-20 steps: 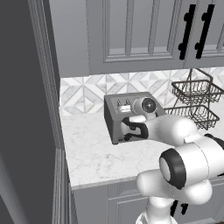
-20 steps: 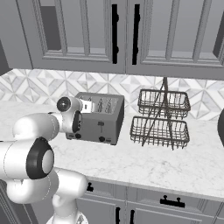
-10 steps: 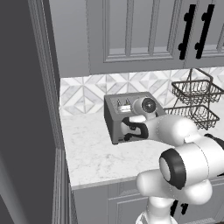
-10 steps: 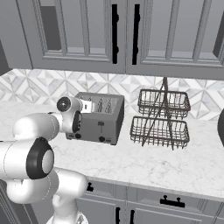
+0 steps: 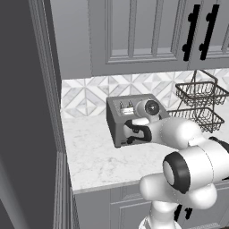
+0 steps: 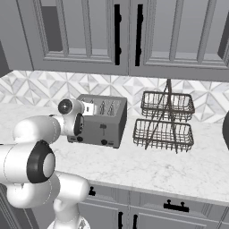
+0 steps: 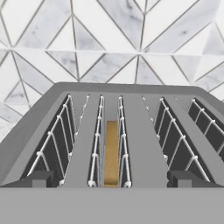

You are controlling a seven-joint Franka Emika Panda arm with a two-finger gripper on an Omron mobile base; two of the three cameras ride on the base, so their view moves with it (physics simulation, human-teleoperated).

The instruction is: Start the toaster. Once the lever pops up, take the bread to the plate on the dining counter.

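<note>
The grey four-slot toaster [image 5: 120, 117] [image 6: 107, 121] stands on the marble worktop against the patterned backsplash. In the hand view I look along the toaster's top [image 7: 111, 94]; the golden-brown bread [image 7: 111, 151] stands in the second slot from the left. My gripper [image 5: 134, 133] [image 6: 85, 120] [image 7: 111, 181] is open, held over the front part of the toaster's top, with the fingertips [image 7: 39, 178] wide apart and nothing between them. One black lever [image 6: 103, 127] shows on the grey face, right of the hand. The plate and the dining counter are out of view.
A two-tier dark wire basket rack [image 5: 199, 105] [image 6: 166, 120] stands right of the toaster. Grey wall cabinets [image 6: 120, 36] hang above. A dark tall panel [image 5: 27, 112] bounds the worktop [image 5: 98, 156] on the left. Drawer fronts with black handles [image 6: 174, 206] run below.
</note>
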